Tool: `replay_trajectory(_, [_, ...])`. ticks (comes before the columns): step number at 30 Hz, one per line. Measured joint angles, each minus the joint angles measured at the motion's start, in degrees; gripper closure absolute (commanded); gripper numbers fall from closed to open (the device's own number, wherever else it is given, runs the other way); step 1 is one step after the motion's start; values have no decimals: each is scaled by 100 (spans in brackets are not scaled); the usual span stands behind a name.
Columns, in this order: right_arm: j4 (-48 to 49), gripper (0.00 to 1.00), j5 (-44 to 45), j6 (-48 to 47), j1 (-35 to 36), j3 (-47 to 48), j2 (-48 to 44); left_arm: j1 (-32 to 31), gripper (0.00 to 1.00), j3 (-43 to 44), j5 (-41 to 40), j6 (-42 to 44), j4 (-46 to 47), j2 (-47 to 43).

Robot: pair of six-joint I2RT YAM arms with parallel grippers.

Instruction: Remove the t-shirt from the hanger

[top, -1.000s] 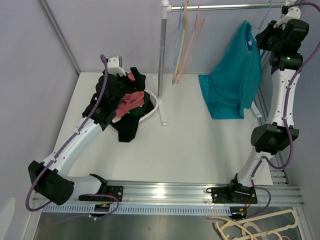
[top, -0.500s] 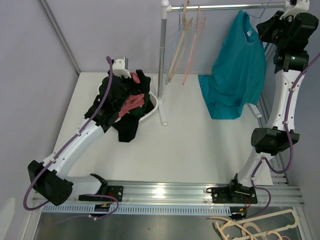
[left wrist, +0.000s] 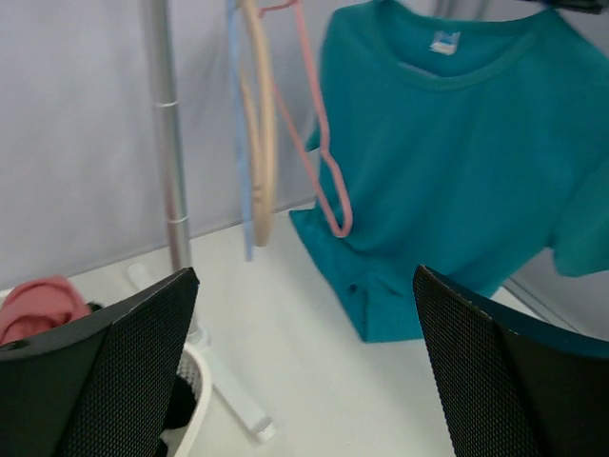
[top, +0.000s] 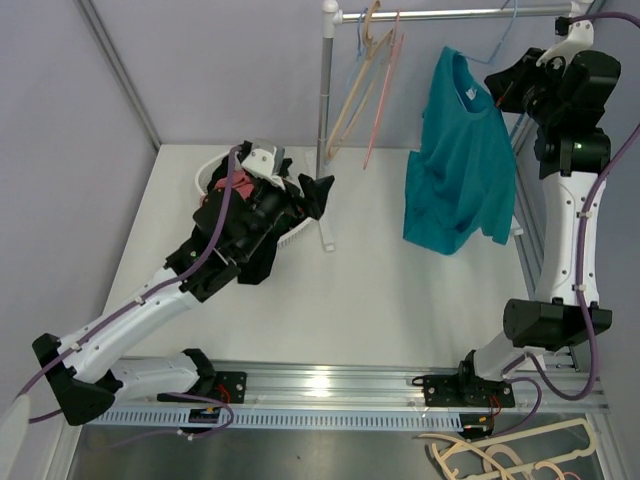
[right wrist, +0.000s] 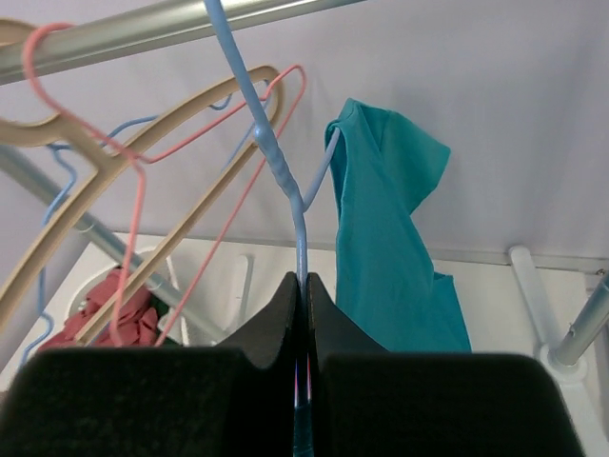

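One teal t-shirt [top: 455, 160]. Four hangers on one rail [top: 450, 13]: blue hanger [right wrist: 276, 162] under the shirt, second blue hanger [left wrist: 235, 95], tan hanger [left wrist: 269, 133], pink hanger [left wrist: 314, 105]; the last three bare. One white basket [top: 300, 232]; garments heaped inside, count unclear. Two upright poles [top: 325, 110].

from overhead i see a white table [top: 400, 300] filling the cell between pale walls. a white laundry basket [top: 200, 176] sits on its far left part. it holds a pink garment [left wrist: 38, 303], and a black garment [top: 256, 266] spills over the near rim onto the tabletop. just right of the basket stands one of the clothes rack's metal poles [top: 324, 110]. its white foot [top: 326, 236] lies flat on the table, right beside the basket rim; i cannot tell if they touch. an aluminium rail [top: 330, 384] runs along the near edge.
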Motion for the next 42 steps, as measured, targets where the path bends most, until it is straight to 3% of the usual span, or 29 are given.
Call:
replay_trajectory(9, [-144, 100, 278, 468, 166, -920, -1237, -1635, 1, -420, 463, 789, 772, -4])
replay_trajectory(19, [-125, 100, 2354, 1320, 1537, -2522, -2577, -3838, 0, -938, 247, 2347, 2135, 1200])
replay_trajectory(25, [-153, 100, 3508, 1569, 2059, -2634, -2806, -3965, 0, -1635, 44, 2789, 3097, 1314])
replay_trajectory(33, [-136, 100, 4232, 1624, 2656, -2905, -2822, -3960, 0, -1445, -501, 3235, 4109, 1904])
replay_trajectory(41, [-55, 100, 4463, 1617, 2959, -2970, -2837, -3781, 1, -728, -586, 3014, 3912, 2455])
replay_trajectory(42, [-35, 100, 4478, 1615, 2973, -2970, -2844, -3703, 11, -616, -577, 2900, 3805, 2492])
